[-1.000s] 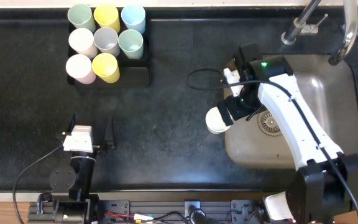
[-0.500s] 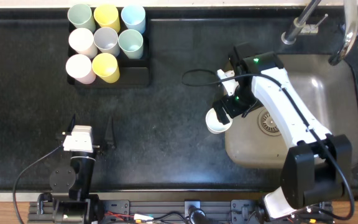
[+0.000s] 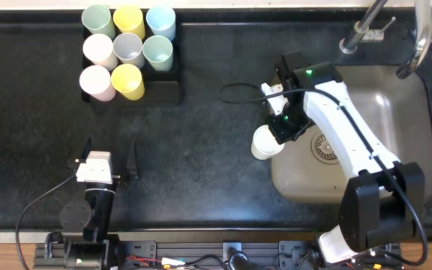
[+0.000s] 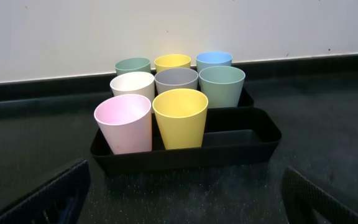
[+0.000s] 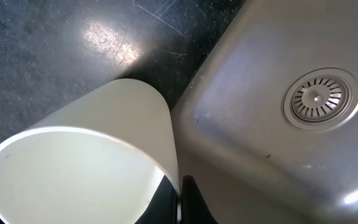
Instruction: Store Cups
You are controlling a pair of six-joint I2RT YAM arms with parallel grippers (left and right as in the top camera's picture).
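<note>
At the bench's (image 3: 201, 187) far left, eight upright cups are held in a black tray (image 3: 163, 91): sage, yellow and blue at the back, white, grey and sage in the middle, and a pink cup (image 3: 96, 82) beside a yellow cup (image 3: 128, 81) in front. Nearer the arm bases, the left end effector (image 3: 110, 152) is seen low over the bench, well apart from the tray, its fingers spread wide with nothing between them. Further right, a white cup (image 3: 263, 142) is clamped at its rim by the right end effector (image 3: 277, 133). The cup is held tilted over the bench, just beside the left rim of the steel sink (image 3: 396, 97). The drain (image 3: 326, 146) is seen in the basin.
</note>
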